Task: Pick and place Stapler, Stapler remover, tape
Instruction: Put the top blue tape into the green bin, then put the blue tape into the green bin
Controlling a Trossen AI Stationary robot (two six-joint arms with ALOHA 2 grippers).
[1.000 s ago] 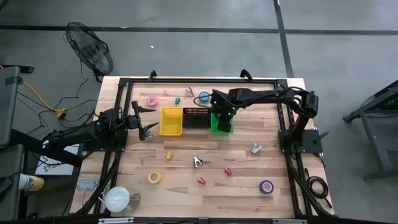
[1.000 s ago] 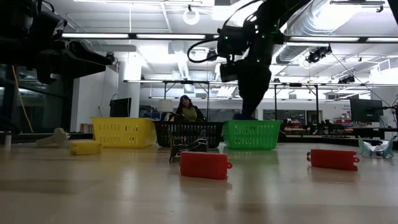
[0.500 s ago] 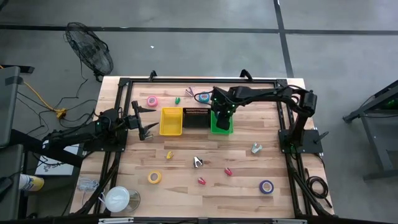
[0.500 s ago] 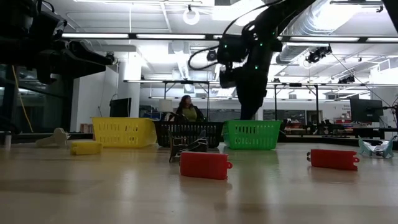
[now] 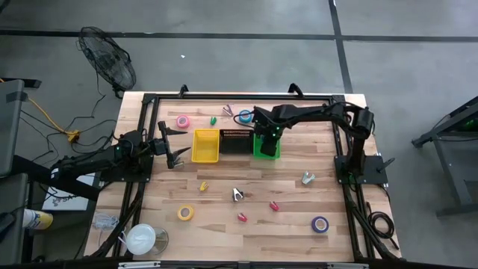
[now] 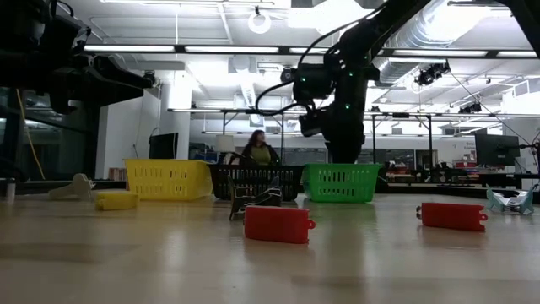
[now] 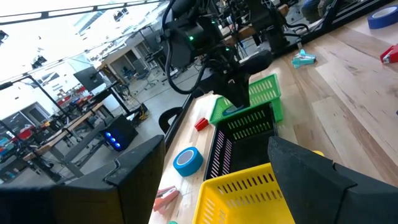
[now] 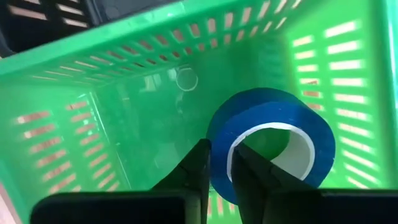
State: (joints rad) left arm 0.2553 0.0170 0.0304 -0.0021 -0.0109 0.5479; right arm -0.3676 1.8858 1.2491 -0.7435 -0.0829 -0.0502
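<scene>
Lowered into green bin (image 8: 74,124) — right hand (image 8: 221,163) gripping blue tape (image 8: 273,140)

Blue tape roll (image 8: 273,146) partly behind right jaws, lower edge hidden.

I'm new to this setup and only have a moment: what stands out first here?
The right tool reaches down into the green slotted plastic bin at mid-table, its fingers closed on the wall of a blue ring-shaped tape roll. Beside that bin stand a black bin and a yellow bin; the left tool waits next to the yellow one.
</scene>
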